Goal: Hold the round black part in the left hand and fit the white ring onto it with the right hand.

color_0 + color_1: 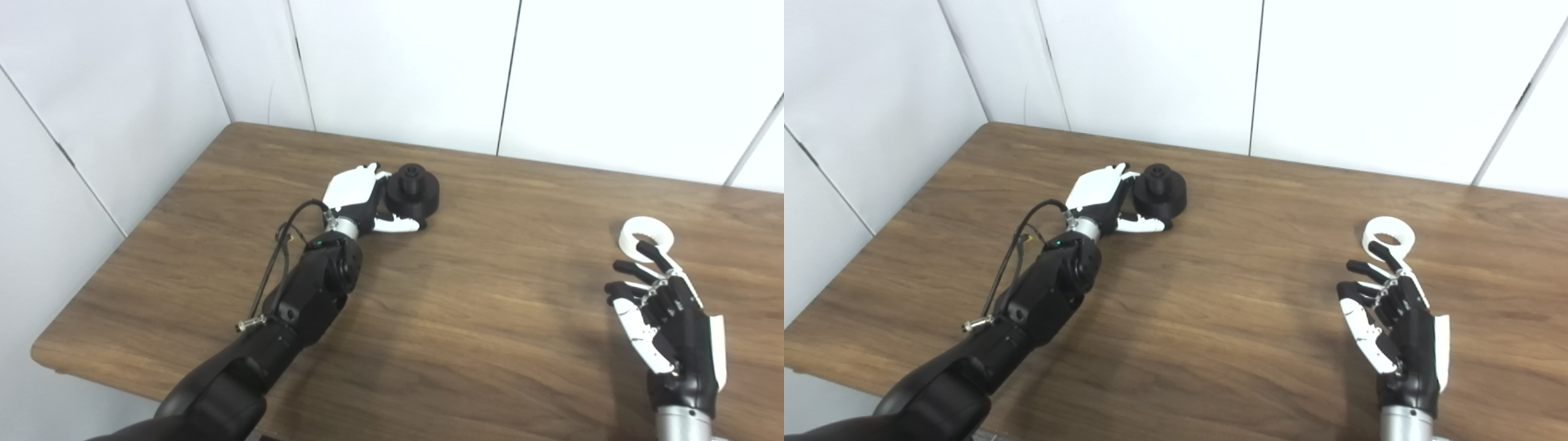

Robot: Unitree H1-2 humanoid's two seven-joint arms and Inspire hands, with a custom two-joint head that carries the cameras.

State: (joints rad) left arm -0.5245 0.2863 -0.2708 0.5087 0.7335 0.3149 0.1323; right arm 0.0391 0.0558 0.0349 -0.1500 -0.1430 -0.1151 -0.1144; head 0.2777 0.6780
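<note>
The round black part (414, 192) rests on the wooden table (478, 306) toward the back, a raised hub on its top. My left hand (361, 202) lies against its left side, fingers behind it and thumb stretched under its front edge, loosely cupping it without a firm hold. The white ring (645, 237) lies flat on the table at the right. My right hand (664, 318) hovers just in front of the ring, open, fingers spread and pointing at it. One fingertip overlaps the ring's near rim in the picture; contact is unclear.
White wall panels (398, 67) close off the table at the back and left. The table's left corner and front edge (55, 355) lie near my left forearm. A loose black cable (278, 257) loops beside the left wrist.
</note>
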